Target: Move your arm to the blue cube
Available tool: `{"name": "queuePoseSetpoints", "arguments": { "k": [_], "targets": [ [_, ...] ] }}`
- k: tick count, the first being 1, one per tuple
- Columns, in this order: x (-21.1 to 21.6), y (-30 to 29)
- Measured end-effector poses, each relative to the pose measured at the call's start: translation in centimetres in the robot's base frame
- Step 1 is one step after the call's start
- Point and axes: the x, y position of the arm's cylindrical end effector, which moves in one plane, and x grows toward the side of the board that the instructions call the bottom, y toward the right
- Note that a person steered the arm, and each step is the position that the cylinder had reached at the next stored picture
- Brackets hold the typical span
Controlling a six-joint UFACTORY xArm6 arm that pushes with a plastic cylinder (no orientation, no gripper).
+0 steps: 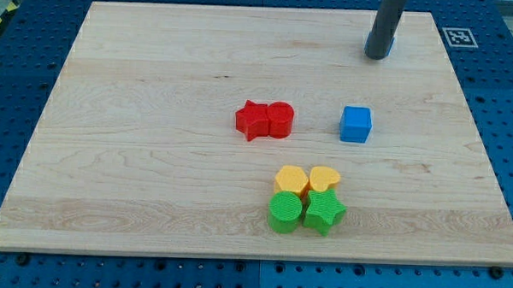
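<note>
The blue cube (pixel 355 124) sits on the wooden board right of the middle. My tip (pixel 378 55) is the lower end of the dark rod at the view's top right. It rests on the board above the blue cube and slightly to its right, well apart from it. A small blue thing just behind the tip is mostly hidden by the rod.
A red star (pixel 253 120) and a red cylinder (pixel 280 119) touch each other left of the cube. Below it, a yellow hexagon (pixel 289 179), a yellow heart (pixel 325 178), a green cylinder (pixel 285 212) and a green star (pixel 323 211) form a tight cluster. The board's top right edge (pixel 440 31) is near the tip.
</note>
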Motion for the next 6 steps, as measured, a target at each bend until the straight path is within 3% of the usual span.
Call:
{"name": "queuePoseSetpoints", "arguments": {
  "k": [2, 4, 6],
  "targets": [
    [-1.8, 2.1],
    [-0.9, 2.2],
    [-0.5, -0.7]
  ]
}}
